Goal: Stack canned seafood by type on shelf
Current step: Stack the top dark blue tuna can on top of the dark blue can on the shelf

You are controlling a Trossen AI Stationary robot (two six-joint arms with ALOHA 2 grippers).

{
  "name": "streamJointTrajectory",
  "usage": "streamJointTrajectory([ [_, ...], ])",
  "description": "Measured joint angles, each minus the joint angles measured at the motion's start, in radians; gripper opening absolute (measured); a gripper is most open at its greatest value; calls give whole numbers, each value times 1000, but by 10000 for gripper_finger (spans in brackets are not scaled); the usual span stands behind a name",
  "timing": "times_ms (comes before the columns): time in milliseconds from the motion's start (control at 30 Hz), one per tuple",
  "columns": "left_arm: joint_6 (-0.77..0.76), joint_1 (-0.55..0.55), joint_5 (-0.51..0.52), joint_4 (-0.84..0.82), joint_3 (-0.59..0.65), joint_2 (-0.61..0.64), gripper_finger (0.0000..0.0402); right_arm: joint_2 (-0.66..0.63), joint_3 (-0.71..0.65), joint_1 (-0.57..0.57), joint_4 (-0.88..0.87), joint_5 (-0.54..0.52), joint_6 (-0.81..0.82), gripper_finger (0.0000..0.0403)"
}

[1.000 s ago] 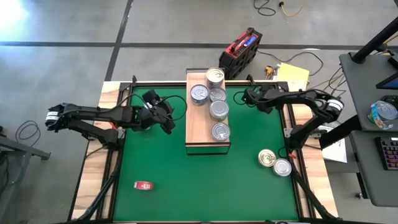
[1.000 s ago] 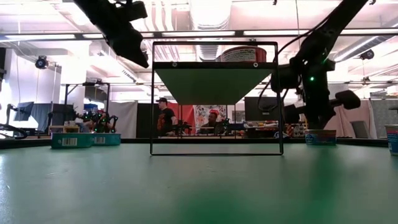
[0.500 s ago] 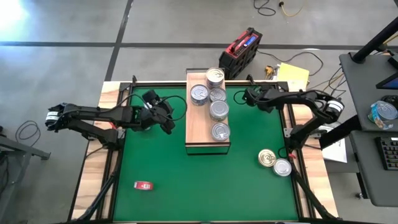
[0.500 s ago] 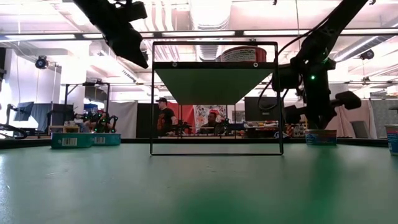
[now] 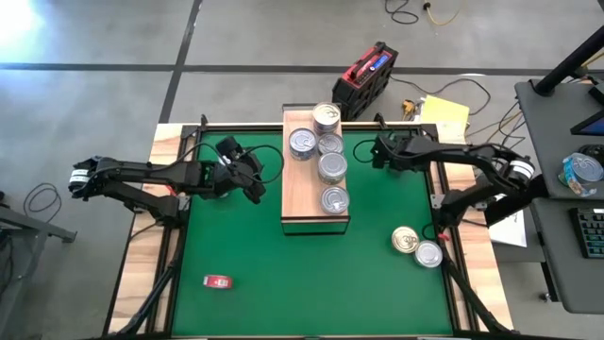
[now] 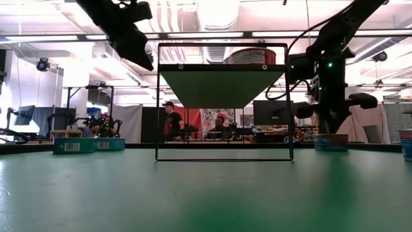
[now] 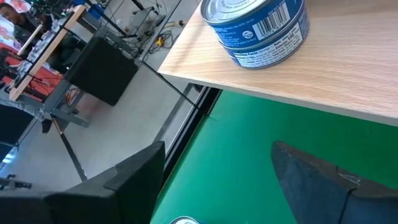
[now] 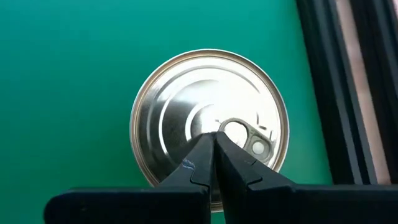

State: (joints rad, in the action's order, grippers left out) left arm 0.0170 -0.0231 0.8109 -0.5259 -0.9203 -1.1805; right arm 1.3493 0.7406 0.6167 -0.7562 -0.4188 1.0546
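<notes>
The light-wood shelf [image 5: 307,203] stands at the mat's middle and carries several silver-lidded tins [image 5: 332,167]. My left gripper [image 5: 257,184] hovers open, left of the shelf, facing a blue-labelled tin [image 7: 258,28] on the shelf's edge. My right gripper [image 5: 377,151] is shut, right of the shelf's far end, pointing steeply down. Right under its fingertips [image 8: 214,140] a silver-lidded tin [image 8: 186,112] rests bottom-down on the green mat. The arm hides this tin in the high view. A gold-lidded tin [image 5: 406,240] and a silver one [image 5: 428,254] sit on the mat at the near right. My right gripper's shut fingertips stand over the tin's lid beside its pull tab [image 8: 239,134], coming from above. I cannot tell whether they touch the lid. The tin sits flat on the mat.
A small red flat object [image 5: 217,280] lies on the mat near the left front. A red toolbox [image 5: 370,80] and yellow papers [image 5: 444,113] lie beyond the far edge. A dark frame [image 8: 348,93] runs close beside the tin. People sit in the room behind.
My right gripper has moved a little sideways and tipped more steeply downward, staying shut. Its elbow has swung toward the table's right edge. The tins have not moved.
</notes>
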Motion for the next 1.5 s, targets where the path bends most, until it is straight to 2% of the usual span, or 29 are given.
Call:
streamJointTrajectory([
  [133,0,0,-1,0,0,0,277,-15,0,-27,-8,54,-44,9],
  [433,4,0,-1,0,0,0,277,-16,0,-139,-8,87,-80,9],
  [900,20,0,-2,0,0,0,277,-26,0,-323,-27,205,-55,9],
  [1167,23,0,-2,1,0,0,277,-76,-2,-341,-107,207,-11,9],
  [1500,23,0,-17,0,0,0,277,-91,-2,-385,-230,270,5,9],
])
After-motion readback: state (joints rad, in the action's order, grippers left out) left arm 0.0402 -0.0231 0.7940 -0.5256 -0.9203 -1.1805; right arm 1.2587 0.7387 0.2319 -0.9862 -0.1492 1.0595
